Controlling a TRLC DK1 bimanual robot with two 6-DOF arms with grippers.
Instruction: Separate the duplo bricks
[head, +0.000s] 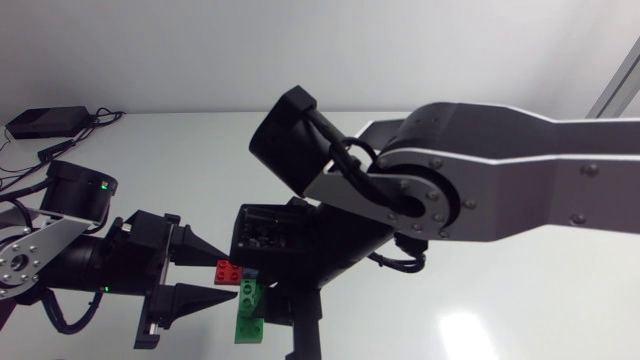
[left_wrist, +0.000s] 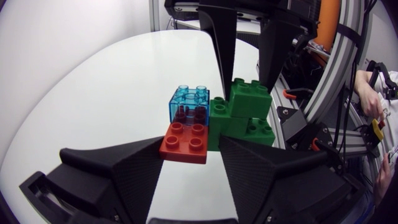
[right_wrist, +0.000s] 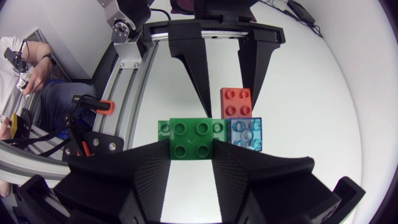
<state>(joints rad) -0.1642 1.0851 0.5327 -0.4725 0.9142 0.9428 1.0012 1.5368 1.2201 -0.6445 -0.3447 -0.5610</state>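
Observation:
A joined cluster of duplo bricks sits between my two grippers: a red brick (left_wrist: 185, 142), a clear blue brick (left_wrist: 189, 102) and green bricks (left_wrist: 250, 99). My right gripper (right_wrist: 191, 149) comes down from above and is shut on the top green brick (right_wrist: 193, 138). My left gripper (left_wrist: 191, 146) reaches in from the side with the red brick between its fingertips. One fingertip touches it and a thin gap shows at the other, so the gripper is open. In the head view the red brick (head: 227, 270) and the green bricks (head: 248, 315) show beside the right arm's wrist.
The white table (head: 480, 310) stretches to the right and back of the bricks. A black box (head: 45, 122) with cables lies at the far left corner. My right arm's large links hang over the middle of the table.

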